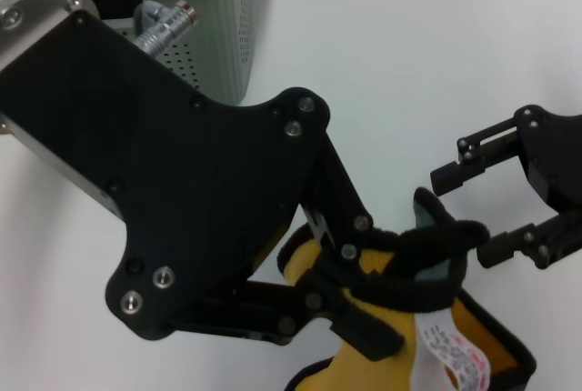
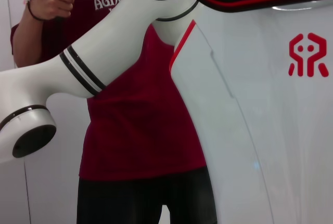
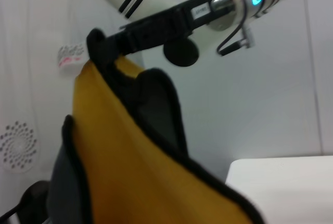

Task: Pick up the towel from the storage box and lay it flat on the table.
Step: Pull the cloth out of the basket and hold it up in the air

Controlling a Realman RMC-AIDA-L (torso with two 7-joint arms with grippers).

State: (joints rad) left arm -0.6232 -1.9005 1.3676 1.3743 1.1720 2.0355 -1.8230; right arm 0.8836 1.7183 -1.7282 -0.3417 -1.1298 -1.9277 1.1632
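Observation:
My left gripper (image 1: 359,295) fills the head view's foreground, raised above the table (image 1: 409,64) and shut on a bunched corner of the towel (image 1: 400,318). The towel hangs from it with its yellow face outward, its black edging looped at the top and a white care tag (image 1: 450,353) dangling. My right gripper (image 1: 468,215) is open just to the right, its fingers on either side of the towel's black edge without closing. The right wrist view shows the towel (image 3: 119,151) hanging from the left gripper (image 3: 104,44). The storage box (image 1: 227,36) stands at the back left.
The left wrist view shows only the robot's white body (image 2: 270,130) and a person in a dark red shirt (image 2: 135,130) behind it. Bare white tabletop spreads to the right and behind the grippers.

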